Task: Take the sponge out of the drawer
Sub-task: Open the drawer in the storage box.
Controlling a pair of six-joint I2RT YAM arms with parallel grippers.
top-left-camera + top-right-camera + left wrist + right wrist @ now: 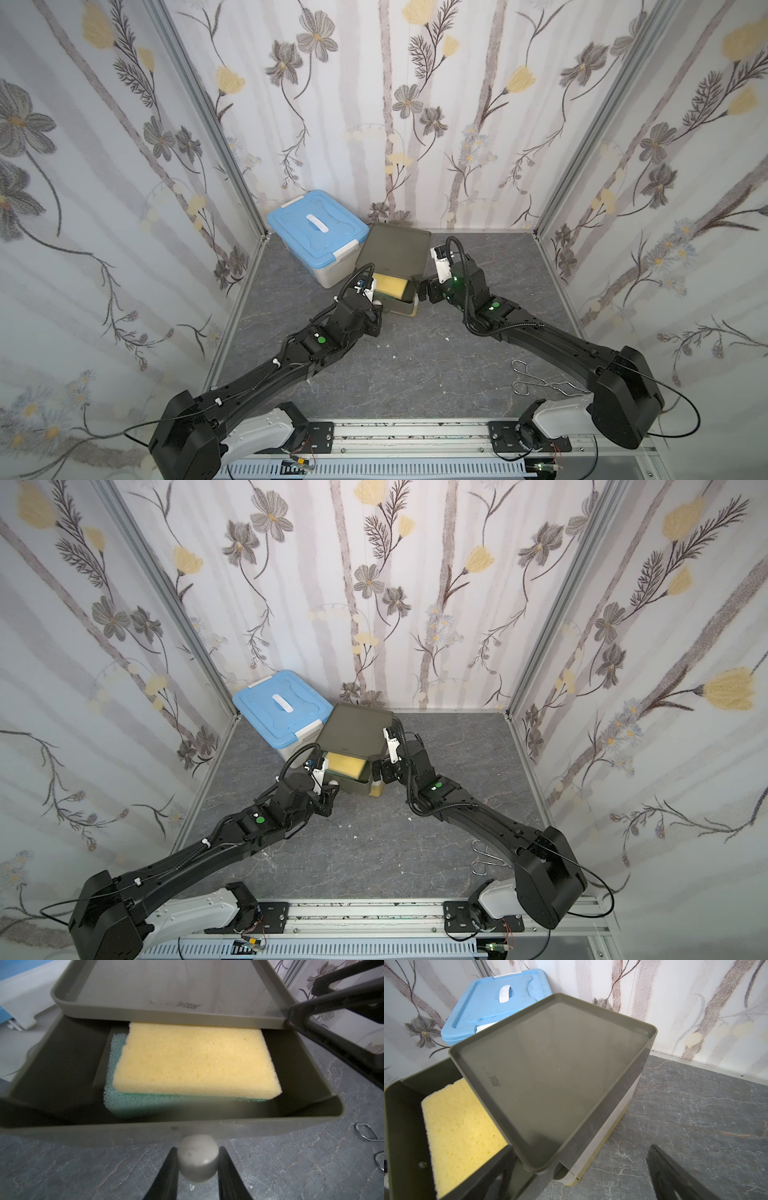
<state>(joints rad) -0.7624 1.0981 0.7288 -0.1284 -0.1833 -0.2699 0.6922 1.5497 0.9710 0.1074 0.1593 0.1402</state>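
A rectangular, porous yellow foam sponge with a coarse teal scouring layer lay in the pulled-out olive plastic drawer, partly beneath the smooth, rimmed top of the cabinet. The left gripper was clamped on the drawer's round pale knob. The right gripper had its jaws spread wide beside the cabinet's corner.

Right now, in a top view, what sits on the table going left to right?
Blue-lidded box → sponge, lying in the open drawer → metal tongs.
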